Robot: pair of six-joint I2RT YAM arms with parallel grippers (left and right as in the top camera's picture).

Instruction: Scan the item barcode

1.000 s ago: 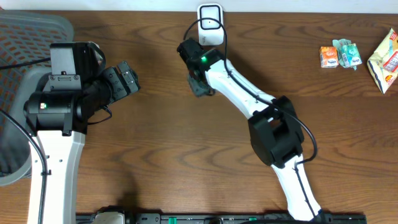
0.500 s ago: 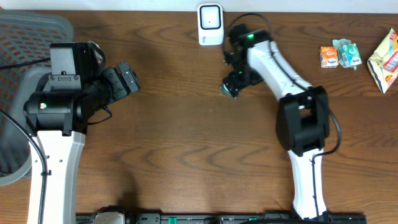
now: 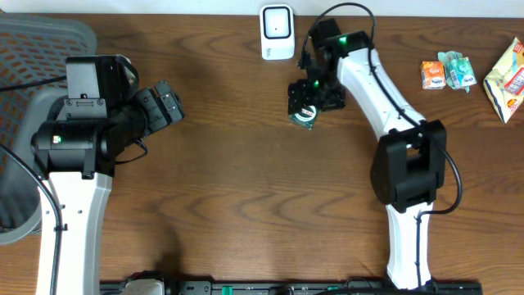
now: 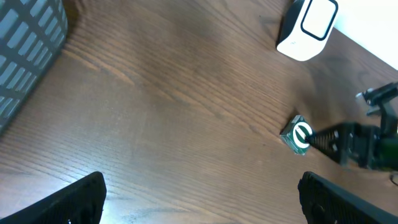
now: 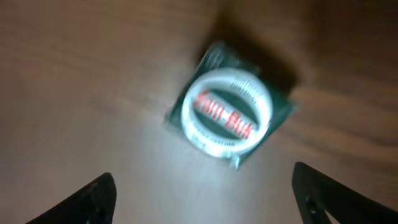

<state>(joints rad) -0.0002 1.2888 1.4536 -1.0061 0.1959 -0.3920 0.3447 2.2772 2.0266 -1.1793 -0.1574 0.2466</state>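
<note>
The item is a small green packet (image 3: 304, 119) with a white ring logo. It lies flat on the wooden table, below and to the right of the white scanner (image 3: 277, 33). My right gripper (image 3: 306, 98) hovers just over it. In the right wrist view the packet (image 5: 233, 115) sits ahead of the open right gripper (image 5: 205, 199), with nothing between the fingers. My left gripper (image 3: 168, 102) stays at the left, open and empty. The left wrist view shows the packet (image 4: 297, 134), the scanner (image 4: 309, 28) and the right gripper (image 4: 354, 140) beside the packet.
A grey mesh basket (image 3: 41, 49) stands at the far left, also visible in the left wrist view (image 4: 25, 50). Several snack packets lie at the back right: an orange one (image 3: 433, 74), a green one (image 3: 459, 70) and a yellow bag (image 3: 508, 78).
The right arm swung from the left of the scanner to its right. Its jaws opened, and the packet now lies on the table beneath them. The left arm stayed still.
</note>
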